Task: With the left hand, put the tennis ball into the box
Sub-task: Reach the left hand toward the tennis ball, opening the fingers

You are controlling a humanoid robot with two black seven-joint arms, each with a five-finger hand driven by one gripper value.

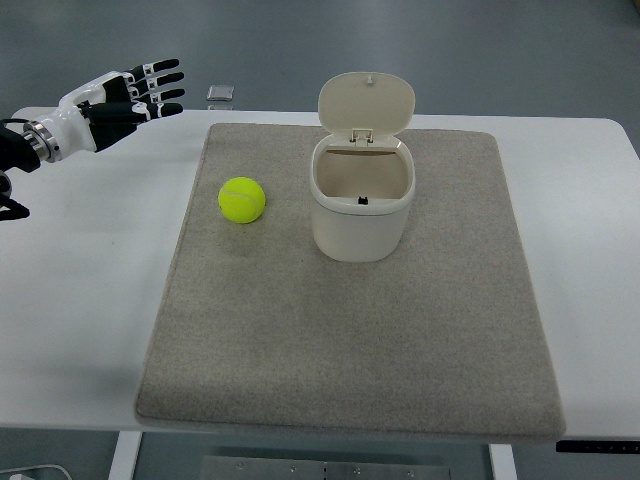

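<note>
Tennis ball (242,199), yellow-green and untouched, sits on a beige mat (350,330) as we look down from our own side of the white table (90,300). It lies well apart from our left hand (120,98), off to that hand's right and nearer to us, with bare tabletop and the mat's edge between them.

Our left hand hovers over the far left corner of the table, fingers (160,85) stretched out and spread, holding nothing. They point toward the box side of the scene, which we judge to be a ready pose ahead of a reach. The grasp is not yet begun.

Farther from the hand than the ball, just beyond it on the same mat, stands the cream box (361,205), a small bin with its hinged lid (366,102) tipped up and back. We read the raised lid as deliberate: the mouth is clear for a drop from above, and the short gap between ball and box keeps the carry brief.

Being round, the ball has no long axis and points no particular way; a faint seam shows, but we cannot tell how it runs. Any approach angle should serve, though the ball could roll on contact.

A small grey object (221,94) lies just past the fingertips, at the table's far edge. Our right arm is out of view.
</note>
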